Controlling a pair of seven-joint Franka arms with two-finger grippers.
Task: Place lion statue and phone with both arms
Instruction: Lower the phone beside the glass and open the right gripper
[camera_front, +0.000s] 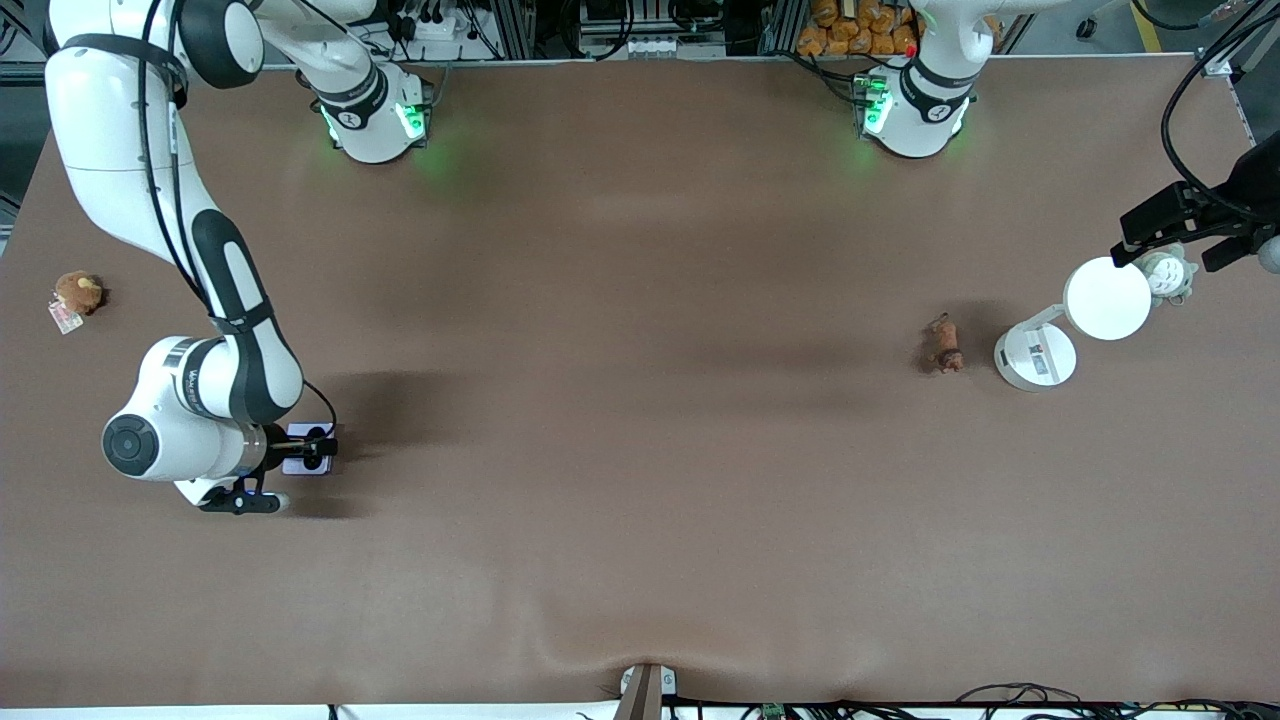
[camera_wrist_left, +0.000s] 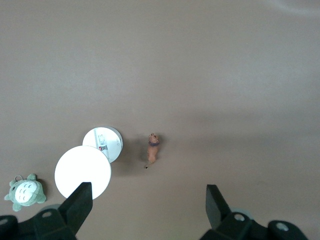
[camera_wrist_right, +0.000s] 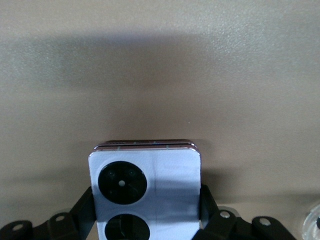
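Nearest the front camera, toward the right arm's end of the bench (camera_front: 640, 520), the right gripper (camera_front: 312, 449) is low at the surface with its fingers (camera_wrist_right: 209, 205) closed on the phone (camera_front: 303, 450). In the right wrist view the phone (camera_wrist_right: 145, 195) sits squarely between the two fingers, one pressed to each side edge, its pale lavender face up and two round black camera circles showing along one side. Whether the phone rests on the bench or is lifted just clear of it is hard to judge from these angles.

Farther from the camera, toward the left arm's end, the lion statue (camera_front: 944, 344) lies on the bare bench, a small reddish-brown figure. Just beside it, still closer to that end, stands a white lamp: a round base (camera_front: 1036, 357) joined to a round white disc head (camera_front: 1107, 298). A small grey-white plush toy (camera_front: 1168, 274) lies next to the disc.

The left gripper (camera_front: 1180, 232) hangs in the air over that plush and the lamp head, its fingers (camera_wrist_left: 80, 202) spread wide and holding nothing. In the left wrist view the lion statue (camera_wrist_left: 152, 150) lies well apart from those fingers, untouched, beside the lamp base (camera_wrist_left: 103, 143).

At the right arm's end, a round brown plush (camera_front: 78, 293) with a tag lies alone.
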